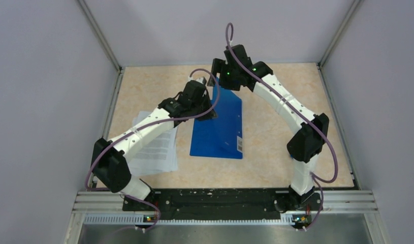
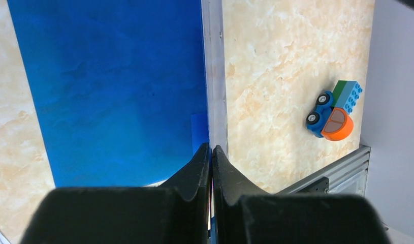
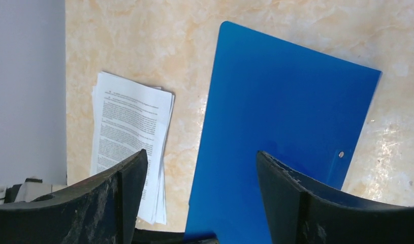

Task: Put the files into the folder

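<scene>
The blue folder [image 1: 220,127] lies in the middle of the table with its barcode label at the near right. It also shows in the left wrist view [image 2: 118,86] and the right wrist view [image 3: 281,112]. My left gripper [image 1: 207,109] [image 2: 211,148] is shut on the folder's left long edge about midway along it, with a thin blue sliver between the fingers. My right gripper [image 1: 222,76] [image 3: 197,157] is open and empty above the folder's far end. The files [image 1: 156,150] [image 3: 128,127], a loose stack of printed white sheets, lie left of the folder, partly under my left arm.
A small orange-and-blue toy truck [image 2: 332,114] sits on the table near the metal frame [image 2: 342,168] and the wall. Grey walls close the table in at the left [image 1: 42,101], back and right. The arm bases stand on the black rail [image 1: 220,198] at the near edge.
</scene>
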